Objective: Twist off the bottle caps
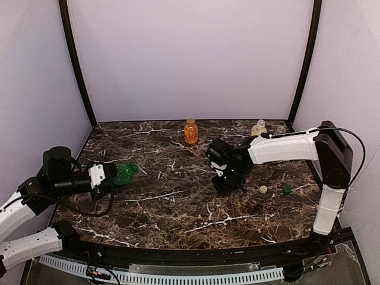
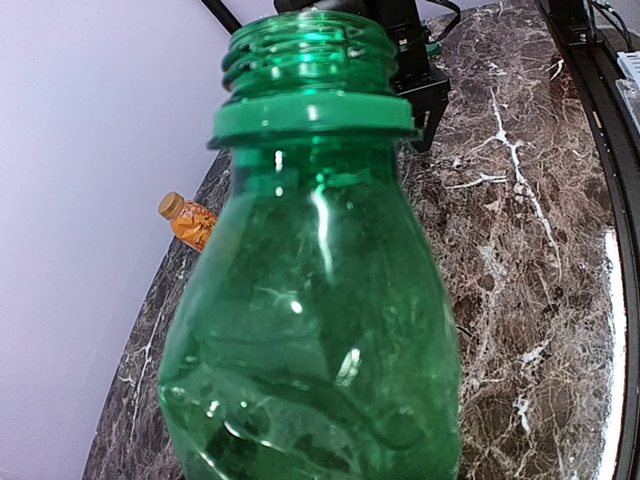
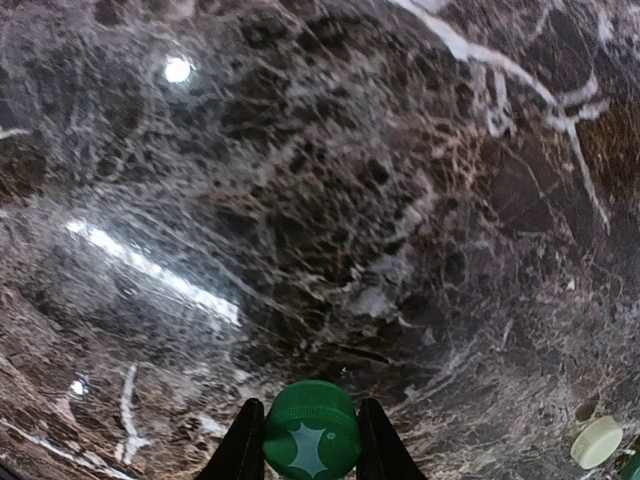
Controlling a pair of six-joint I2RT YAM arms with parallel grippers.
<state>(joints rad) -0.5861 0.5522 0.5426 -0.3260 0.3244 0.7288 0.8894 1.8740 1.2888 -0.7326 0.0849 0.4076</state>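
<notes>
The green bottle (image 1: pixel 125 173) lies sideways off the table in my left gripper (image 1: pixel 111 178), which is shut on its body. In the left wrist view the green bottle (image 2: pixel 310 320) fills the frame and hides the fingers; its threaded neck (image 2: pixel 305 50) is bare, with no cap. My right gripper (image 3: pixel 311 445) is shut on a green cap (image 3: pixel 311 428), held just above the marble. In the top view the right gripper (image 1: pixel 229 185) points down at mid table. The orange bottle (image 1: pixel 190 131) stands capped at the back centre.
A pale cap (image 1: pixel 263 189) and a second green cap (image 1: pixel 287 189) lie loose right of my right gripper. The pale cap (image 3: pixel 597 441) also shows in the right wrist view. Two small pale bottles (image 1: pixel 259 127) stand at the back right corner. White walls enclose the table.
</notes>
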